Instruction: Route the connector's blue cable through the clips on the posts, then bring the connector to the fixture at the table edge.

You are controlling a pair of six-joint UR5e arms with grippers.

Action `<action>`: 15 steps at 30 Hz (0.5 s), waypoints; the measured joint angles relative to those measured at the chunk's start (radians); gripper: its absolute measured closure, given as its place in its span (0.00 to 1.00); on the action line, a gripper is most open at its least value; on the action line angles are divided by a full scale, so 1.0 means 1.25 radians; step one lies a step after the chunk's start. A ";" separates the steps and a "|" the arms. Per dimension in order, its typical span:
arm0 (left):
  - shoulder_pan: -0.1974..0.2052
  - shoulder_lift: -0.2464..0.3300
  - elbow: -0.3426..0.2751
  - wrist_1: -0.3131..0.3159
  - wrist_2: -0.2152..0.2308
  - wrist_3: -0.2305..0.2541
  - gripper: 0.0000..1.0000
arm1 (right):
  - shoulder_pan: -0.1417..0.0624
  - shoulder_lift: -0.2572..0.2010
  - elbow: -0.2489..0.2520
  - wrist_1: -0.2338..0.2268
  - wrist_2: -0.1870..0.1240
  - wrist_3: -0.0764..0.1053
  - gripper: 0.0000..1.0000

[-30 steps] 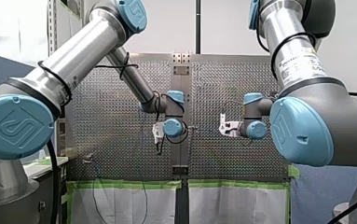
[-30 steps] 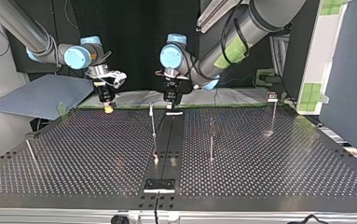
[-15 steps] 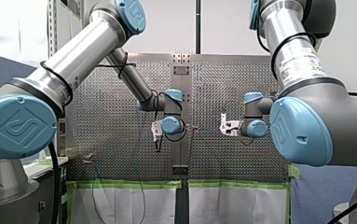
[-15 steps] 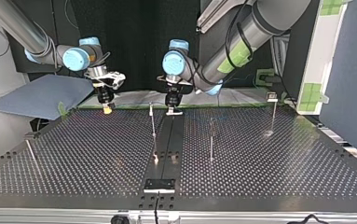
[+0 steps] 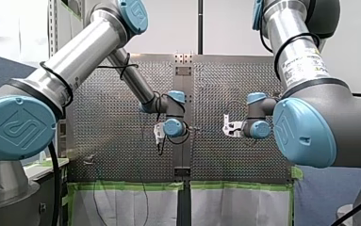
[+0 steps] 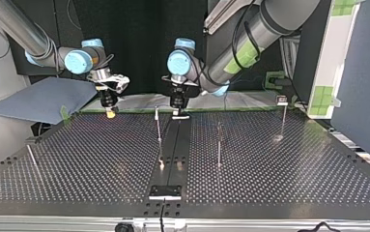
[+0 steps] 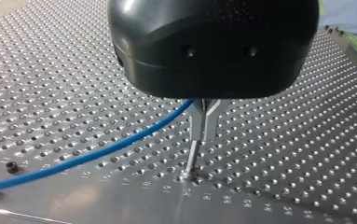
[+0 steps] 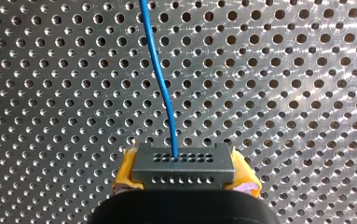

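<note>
- I'm gripping the connector in my right tool; its cable is running straight ahead.
- My left tool is pinching that cable, nearer the posts.

Left wrist view: the housing of my left gripper covers the blue cable where it reaches my jaws; the cable's far end is cut off. Right wrist view: the connector masks most of the pads of my right gripper.

White wall bkgd, green tape, white sheets below
</note>
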 joint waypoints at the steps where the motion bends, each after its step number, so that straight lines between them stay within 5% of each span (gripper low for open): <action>1: 0.000 0.000 -0.004 0.002 -0.001 0.000 1.00 | 0.000 0.000 0.000 0.000 0.000 0.000 1.00; 15: 0.018 -0.001 -0.012 0.016 0.008 -0.002 1.00 | 0.002 0.000 0.000 0.005 0.000 0.000 1.00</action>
